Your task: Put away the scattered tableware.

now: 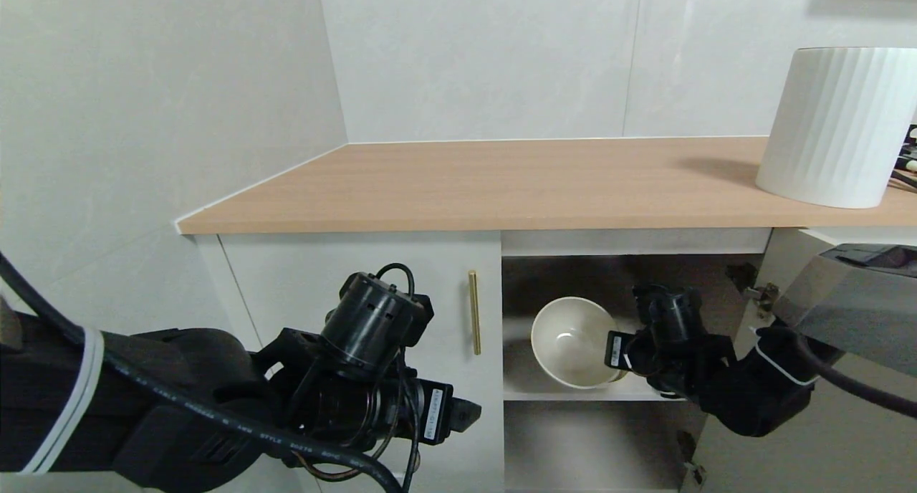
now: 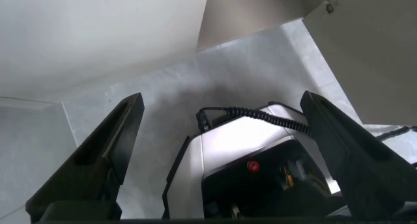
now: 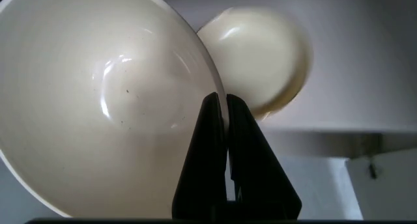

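one bowl [image 1: 569,339] is pinched by its rim in your right claw [image 3: 226,152], tipped on edge inside the open cupboard [image 1: 573,271], just above the shelf [image 1: 526,387], likely to clear the opening. a second bowl [image 3: 267,55] sits behind it, so set down short of it. your left claw [image 2: 223,103] hangs spread and empty before the shut door [image 1: 344,253], out of the way.

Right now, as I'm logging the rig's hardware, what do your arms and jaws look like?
Both arms are black. The left arm carries a cylindrical wrist housing, looped black cables, a white band and a white label. The right arm has its own band, a label and a grey casing. The jaws are black, tapered blades.
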Available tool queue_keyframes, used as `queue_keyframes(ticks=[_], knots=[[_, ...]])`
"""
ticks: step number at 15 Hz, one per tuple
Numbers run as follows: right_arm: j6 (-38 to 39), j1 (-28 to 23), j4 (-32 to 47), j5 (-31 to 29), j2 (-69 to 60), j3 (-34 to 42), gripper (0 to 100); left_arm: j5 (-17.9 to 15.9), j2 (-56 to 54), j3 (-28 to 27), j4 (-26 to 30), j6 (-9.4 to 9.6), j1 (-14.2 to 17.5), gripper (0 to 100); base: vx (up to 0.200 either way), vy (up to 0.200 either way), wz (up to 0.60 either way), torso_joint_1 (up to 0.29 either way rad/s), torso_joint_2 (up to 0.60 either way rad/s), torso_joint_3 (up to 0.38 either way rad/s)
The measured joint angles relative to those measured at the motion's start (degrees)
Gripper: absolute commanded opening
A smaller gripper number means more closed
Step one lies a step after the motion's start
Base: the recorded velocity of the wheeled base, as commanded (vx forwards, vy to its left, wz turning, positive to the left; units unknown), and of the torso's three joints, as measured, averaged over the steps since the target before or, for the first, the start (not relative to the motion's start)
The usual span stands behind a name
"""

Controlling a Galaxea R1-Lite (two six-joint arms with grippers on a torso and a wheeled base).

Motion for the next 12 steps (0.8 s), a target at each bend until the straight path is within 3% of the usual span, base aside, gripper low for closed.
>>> queue_keyframes(ticks=[5,12], knots=[[2.4,-3.4,6.2,-0.1,2.4,-6.5,0,0.0,-0.1,0.0,0.0,0.00,0.0,100,0.000,0.000,0.00,0.000,0.00,0.000],[2.5,-6.1,6.6,-1.8,6.9,-11.0,0,0.0,-0.1,0.0,0.0,0.02,0.0,100,0.000,0.000,0.00,0.000,0.00,0.000]])
